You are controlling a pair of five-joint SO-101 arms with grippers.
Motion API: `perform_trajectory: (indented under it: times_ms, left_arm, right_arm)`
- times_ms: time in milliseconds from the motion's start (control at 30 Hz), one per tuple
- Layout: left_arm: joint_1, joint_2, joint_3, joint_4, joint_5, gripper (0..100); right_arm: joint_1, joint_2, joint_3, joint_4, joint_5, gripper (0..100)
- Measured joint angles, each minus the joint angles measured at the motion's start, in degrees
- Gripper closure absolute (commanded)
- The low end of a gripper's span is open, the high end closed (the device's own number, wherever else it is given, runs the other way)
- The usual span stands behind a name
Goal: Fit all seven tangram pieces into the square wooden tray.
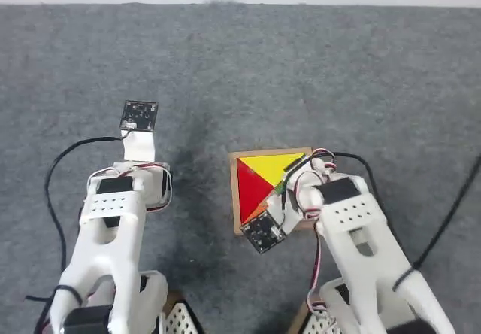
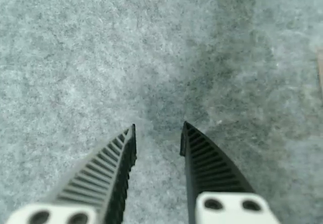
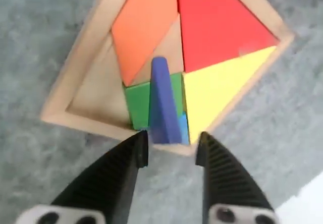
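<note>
Two tools, both with fingers apart and clamped on nothing.

First the right tool (image 3: 172, 139): poised low over the rim of the square wooden tray (image 3: 86, 124), ribbed fingertips (image 3: 128, 161) just outside that rim.

Directly ahead, in line with the gap between the fingertips: a dark blue piece (image 3: 162, 105). Not flat but propped up on edge, leaning across the green piece (image 3: 135, 105) and a light blue piece (image 3: 184, 128). Very near one fingertip, contact impossible to judge.

Farther out, lying flat inside the tray: yellow triangle (image 3: 217, 95) beside the green piece, red triangle (image 3: 217, 27) edge to edge with the yellow, orange piece (image 3: 146, 27) edge to edge with the red. Between orange and green, a small patch of bare wood. On the green piece's side away from the yellow, a larger stretch of bare tray floor.

Seen from the high view: tray resting on the grey counter (image 1: 225, 71), one side tucked under the right arm, red and yellow triangles showing.

Then the left tool (image 2: 159, 128): hanging over the grey counter, well apart from the tray and off to its left, fingers spread with nothing between them.
</note>
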Motion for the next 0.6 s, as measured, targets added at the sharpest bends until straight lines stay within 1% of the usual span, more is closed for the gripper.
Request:
perform_trajectory:
  times_ms: [133,200,267,300,333,367,500,567,600]
  left_arm:
    - [0.0,0.0,0.0,0.0,0.0,86]
    - [0.0,0.0,0.0,0.0,0.0,86]
    - [0.0,0.0,0.0,0.0,0.0,86]
    - [0.0,0.0,0.0,0.0,0.0,86]
    - [0.0,0.0,0.0,0.0,0.0,86]
    - [0.0,0.0,0.0,0.0,0.0,86]
    - [0.0,0.0,0.0,0.0,0.0,86]
    - [0.1,0.0,0.0,0.0,0.0,86]
    - [0.1,0.0,0.0,0.0,0.0,86]
  right_arm:
    - [0.0,-5.7,0.0,2.9,0.0,82.0]
    - [0.0,-8.5,0.0,2.9,-1.3,86.8]
    - [-0.3,-11.6,0.0,2.2,-6.3,94.8]
    - [-1.1,-13.2,0.0,1.8,-10.4,99.1]
    - [-2.2,-14.9,0.0,1.3,-15.4,99.6]
    - [-2.8,-16.5,0.0,1.0,-21.5,97.9]
    - [-2.3,-20.4,0.0,-0.4,-50.5,98.9]
    - [-0.5,-19.7,0.0,-1.6,-62.3,99.1]
    - [0.3,-18.7,0.0,-2.5,-66.9,99.1]
